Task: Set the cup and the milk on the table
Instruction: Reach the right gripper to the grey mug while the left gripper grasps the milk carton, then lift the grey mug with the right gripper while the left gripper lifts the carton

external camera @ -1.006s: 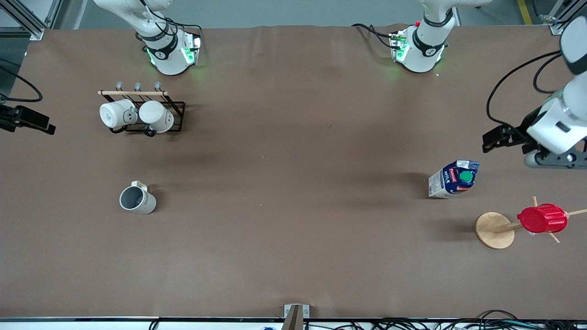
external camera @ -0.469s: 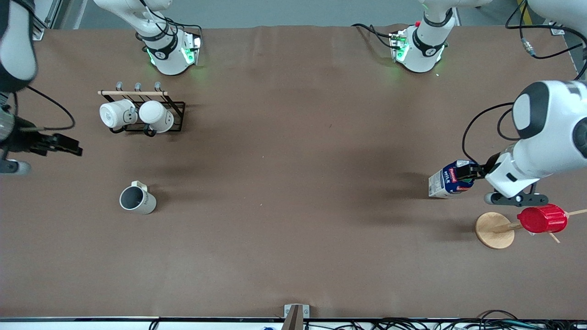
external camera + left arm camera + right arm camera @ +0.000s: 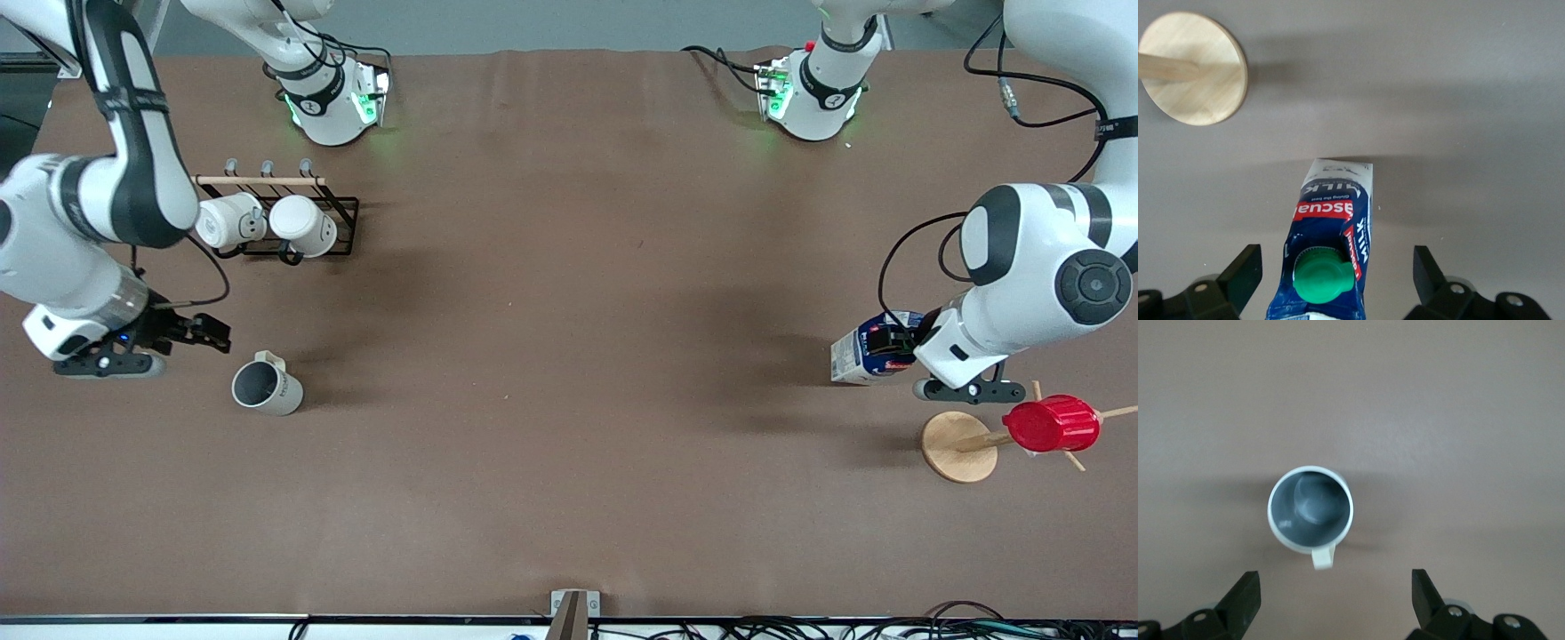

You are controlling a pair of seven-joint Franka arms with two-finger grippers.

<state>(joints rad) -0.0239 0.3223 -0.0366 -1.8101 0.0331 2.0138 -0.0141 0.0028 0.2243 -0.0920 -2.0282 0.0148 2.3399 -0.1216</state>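
Swung in from the counter (image 3: 569, 444) ends — left pincer (image 3: 1338, 283) spread wide around the milk (image 3: 861, 353), right pincer (image 3: 1336, 600) spread beside the cup (image 3: 264, 388); grasps seemingly imminent

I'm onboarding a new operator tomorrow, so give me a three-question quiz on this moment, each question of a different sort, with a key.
1. True or false: the left gripper has its open fingers on either side of the milk.
2. Multiple choice: the cup is (A) hanging on the black rack, (B) standing upright on the table, (C) held in the right gripper.
3. Fill in: the red ribbed cup sits on a wooden ____.

Key:
1. True. The carton's top lies between the spread fingers, not yet clamped.
2. B. The right gripper is open beside it, not touching.
3. Stand.
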